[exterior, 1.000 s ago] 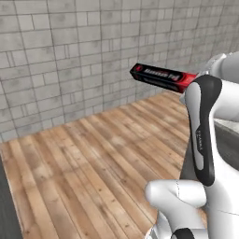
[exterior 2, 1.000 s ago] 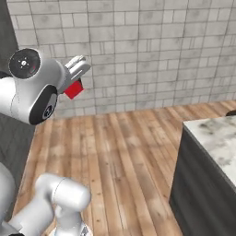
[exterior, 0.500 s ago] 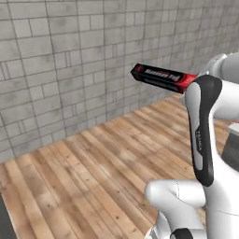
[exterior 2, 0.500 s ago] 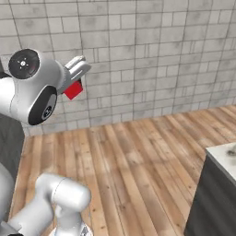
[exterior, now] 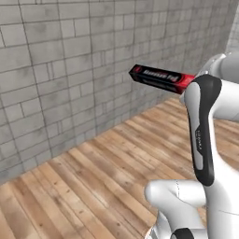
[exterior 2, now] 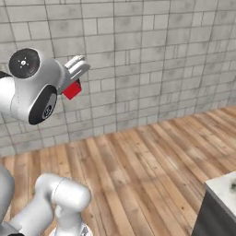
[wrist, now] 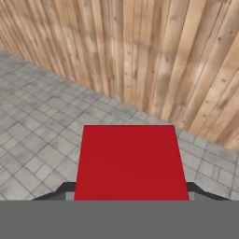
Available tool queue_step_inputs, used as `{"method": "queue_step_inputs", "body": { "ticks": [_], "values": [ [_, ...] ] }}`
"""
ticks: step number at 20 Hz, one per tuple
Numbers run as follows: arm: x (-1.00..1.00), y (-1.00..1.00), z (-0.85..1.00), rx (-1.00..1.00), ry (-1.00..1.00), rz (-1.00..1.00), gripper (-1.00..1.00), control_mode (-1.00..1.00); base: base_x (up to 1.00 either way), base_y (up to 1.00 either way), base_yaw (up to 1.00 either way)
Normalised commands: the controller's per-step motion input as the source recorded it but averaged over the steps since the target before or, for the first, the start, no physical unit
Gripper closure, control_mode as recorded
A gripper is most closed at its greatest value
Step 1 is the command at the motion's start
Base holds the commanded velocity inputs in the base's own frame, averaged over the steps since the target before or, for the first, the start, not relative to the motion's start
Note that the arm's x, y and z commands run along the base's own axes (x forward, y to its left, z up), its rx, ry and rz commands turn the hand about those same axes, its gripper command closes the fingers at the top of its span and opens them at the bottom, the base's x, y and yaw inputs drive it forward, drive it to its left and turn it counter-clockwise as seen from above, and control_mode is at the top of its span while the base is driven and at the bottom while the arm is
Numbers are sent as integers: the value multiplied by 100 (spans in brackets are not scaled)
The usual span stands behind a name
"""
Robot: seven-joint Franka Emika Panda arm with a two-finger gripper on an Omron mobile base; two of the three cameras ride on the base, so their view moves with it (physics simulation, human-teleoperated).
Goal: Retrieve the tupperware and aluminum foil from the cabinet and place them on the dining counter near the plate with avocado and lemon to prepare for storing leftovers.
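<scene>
The aluminum foil (exterior: 161, 78) is a long black box with one red end and white lettering, held level high above the floor. My gripper (exterior: 190, 82) is shut on its near end, behind the arm's upper link. From the right base view, the red end of the aluminum foil (exterior 2: 72, 90) sticks out under the white fingers (exterior 2: 77, 65) of the gripper (exterior 2: 75, 78). In the hand view the red end of the aluminum foil (wrist: 130, 161) sits between the two dark tips of the gripper (wrist: 130, 192). A corner of the marble-topped dining counter (exterior 2: 222, 190) shows at the lower right.
A grey brick wall (exterior: 70, 70) stands ahead, meeting a wooden plank floor (exterior: 93, 186) that spreads out in front of the base. The counter's dark side (exterior 2: 216, 219) is close on the right.
The whole picture has shifted, so the camera has moved with the base: the counter has slid toward the right edge of the right base view. The foil stays in the gripper as before.
</scene>
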Motion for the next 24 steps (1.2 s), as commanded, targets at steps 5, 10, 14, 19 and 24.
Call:
{"method": "queue_step_inputs", "body": {
  "ticks": [5, 10, 14, 19, 24],
  "values": [
    [0, 0, 0, 0, 0, 0, 100, 100, 100, 0, -47],
    [0, 0, 0, 0, 0, 0, 100, 100, 99, 0, -51],
    [0, 0, 0, 0, 0, 0, 100, 100, 87, 0, -55],
    [0, 0, 0, 0, 0, 0, 100, 100, 74, 0, -60],
    [0, 0, 0, 0, 0, 0, 100, 100, 66, 14, -64]
  ]
}}
